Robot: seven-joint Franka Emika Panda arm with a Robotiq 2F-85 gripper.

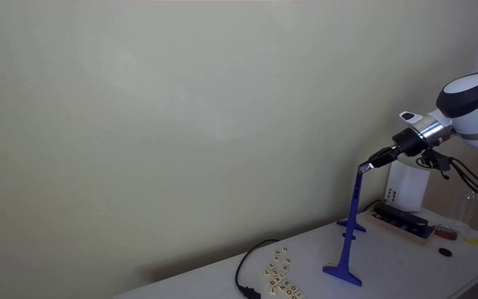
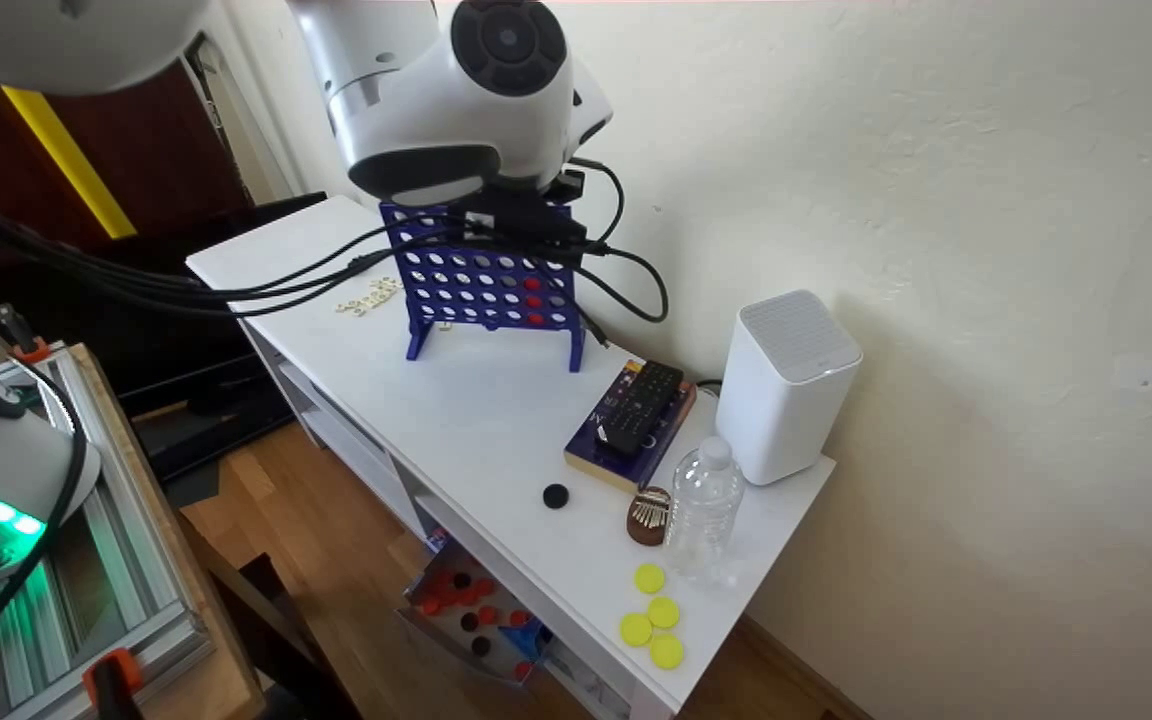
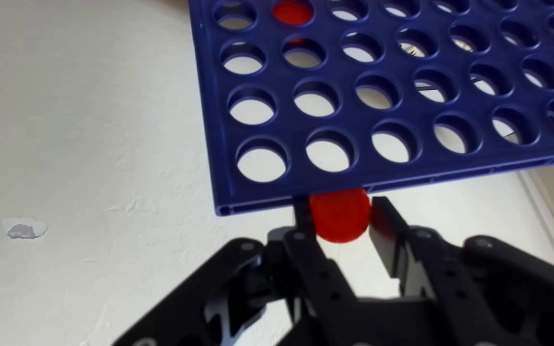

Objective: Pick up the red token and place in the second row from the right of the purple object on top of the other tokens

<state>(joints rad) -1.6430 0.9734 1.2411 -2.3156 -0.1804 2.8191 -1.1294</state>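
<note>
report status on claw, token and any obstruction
Claw shut on red token. Token at top edge of purple frame, second column from left in wrist view. No obstruction seen.

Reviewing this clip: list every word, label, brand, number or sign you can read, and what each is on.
"KA": robot base, the letters before it cut off at the picture's edge.
"K", "G", "E", "H", "O": among the letter tiles; not every tile is clear.
Book: print partly covered, too small and blurred to read.
Remote: markings too small to read.
</note>
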